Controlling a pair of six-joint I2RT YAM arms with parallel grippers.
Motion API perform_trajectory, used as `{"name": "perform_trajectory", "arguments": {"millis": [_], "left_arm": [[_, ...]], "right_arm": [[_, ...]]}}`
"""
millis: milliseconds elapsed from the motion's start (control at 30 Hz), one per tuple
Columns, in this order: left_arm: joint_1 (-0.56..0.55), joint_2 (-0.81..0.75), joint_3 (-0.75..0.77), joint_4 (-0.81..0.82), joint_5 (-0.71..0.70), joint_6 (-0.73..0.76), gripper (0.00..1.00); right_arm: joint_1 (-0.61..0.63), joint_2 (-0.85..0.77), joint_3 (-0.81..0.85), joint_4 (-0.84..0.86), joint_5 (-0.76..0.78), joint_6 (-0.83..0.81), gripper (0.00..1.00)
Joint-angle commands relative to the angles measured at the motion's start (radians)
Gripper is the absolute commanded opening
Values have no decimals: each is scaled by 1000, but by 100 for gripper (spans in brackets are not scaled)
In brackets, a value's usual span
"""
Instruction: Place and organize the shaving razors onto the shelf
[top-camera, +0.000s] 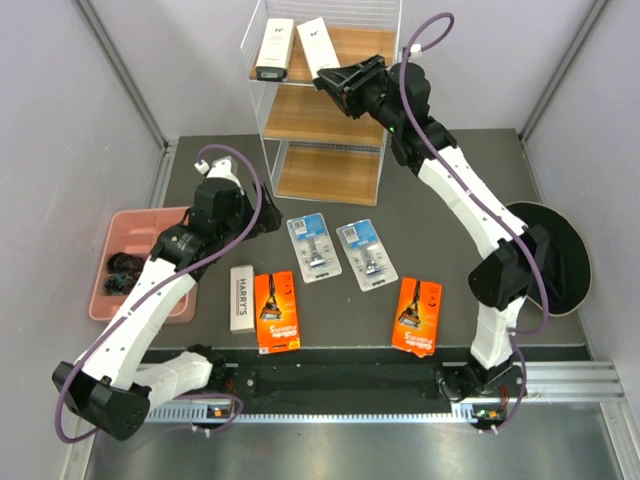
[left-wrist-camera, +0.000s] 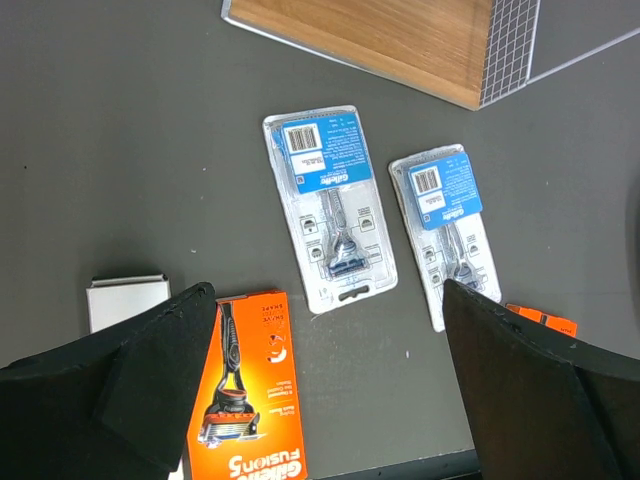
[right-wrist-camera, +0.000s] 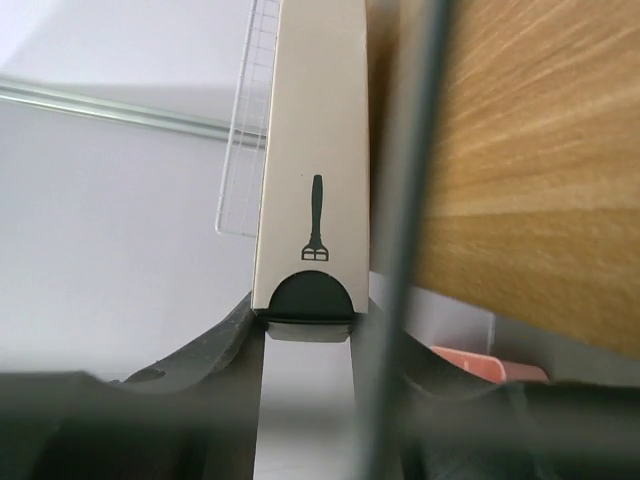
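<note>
Right hand (top-camera: 330, 80) is clamped on a white box (top-camera: 318, 42) at the shelf's (top-camera: 325, 118) top tier, twelve o'clock, near a second box (top-camera: 275, 47). Released tilted, it could slip off the front edge or nudge its neighbour. Left hand (left-wrist-camera: 328, 288) hangs spread wide.

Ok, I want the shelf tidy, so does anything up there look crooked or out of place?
Yes, mildly: on the shelf's top tier, the held white box, in the right gripper, lies slanted, its near end splaying away from the other white box beside it. Nothing looks spilled or damaged.
</note>
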Motion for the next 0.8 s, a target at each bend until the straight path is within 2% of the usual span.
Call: {"name": "perform_trajectory", "arguments": {"millis": [0,333,767], "left_arm": [[1,-24,17,12,-6,11,99],[1,-31,-5,17,-7,6,99],[1,-21,-20,24,-3,-4,99]], "right_arm": [[3,-86,6,-15,18,-58,3],[-146,-155,-157,17,-86,-40,2],[-307,-129,-117,-23,-198,-58,2]]}}
